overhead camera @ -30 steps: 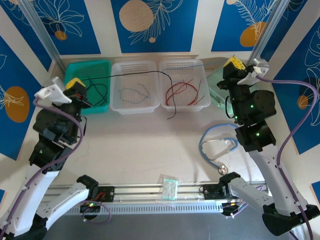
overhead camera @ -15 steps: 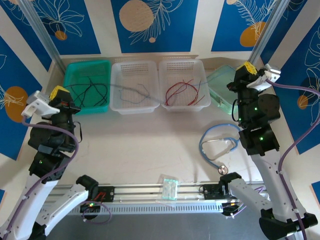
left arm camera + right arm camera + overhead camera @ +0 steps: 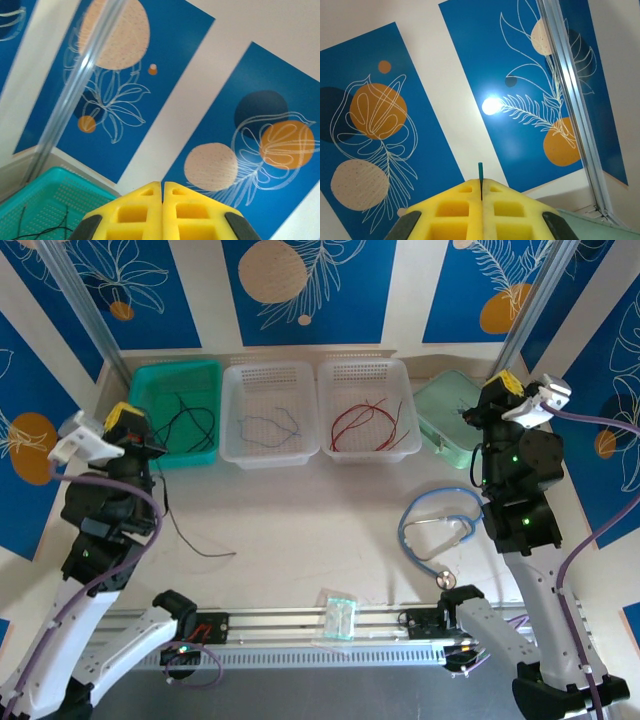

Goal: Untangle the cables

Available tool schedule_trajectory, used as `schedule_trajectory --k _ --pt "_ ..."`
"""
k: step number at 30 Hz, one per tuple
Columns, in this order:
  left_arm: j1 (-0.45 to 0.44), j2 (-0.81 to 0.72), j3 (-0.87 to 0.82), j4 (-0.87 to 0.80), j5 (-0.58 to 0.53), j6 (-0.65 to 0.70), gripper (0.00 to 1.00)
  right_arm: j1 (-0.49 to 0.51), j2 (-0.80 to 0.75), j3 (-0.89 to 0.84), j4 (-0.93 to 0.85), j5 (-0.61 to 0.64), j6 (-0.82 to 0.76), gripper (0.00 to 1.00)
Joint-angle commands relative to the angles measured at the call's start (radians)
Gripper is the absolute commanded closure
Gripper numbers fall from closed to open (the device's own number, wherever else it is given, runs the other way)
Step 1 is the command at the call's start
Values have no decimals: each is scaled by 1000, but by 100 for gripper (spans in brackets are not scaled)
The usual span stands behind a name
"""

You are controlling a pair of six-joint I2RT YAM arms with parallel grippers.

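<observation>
Both grippers are raised with their yellow jaws pressed together. My left gripper is over the table's left side. A thin black cable hangs from beside it and trails onto the table. My right gripper is at the far right, shut on a blue cable whose short end pokes out between the jaws; the remainder is too thin to follow. More black cables lie in the teal tray, a blue cable in the middle tray, and red cables in the right tray.
A light-blue stethoscope lies curled beside the right arm, its metal disc near the front rail. A pale green container sits at the back right. A small clear packet rests on the rail. The teal tray's corner shows below my left jaws.
The black cable, stretched from my left gripper across the trays a second ago, now hangs down onto the table at left. Both grippers have pulled outward, away from the trays.
</observation>
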Motion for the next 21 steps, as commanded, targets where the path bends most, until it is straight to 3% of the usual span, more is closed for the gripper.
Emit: schedule_trajectory --k 1,13,21 --pt "-4 53 89 -18 103 22 100 -7 -17 6 2 -34 25 100" --pt "7 329 329 42 171 298 100 -6 -15 16 -45 -93 87 100" --pt "59 531 560 64 202 371 100 1 9 78 -105 -128 88 100"
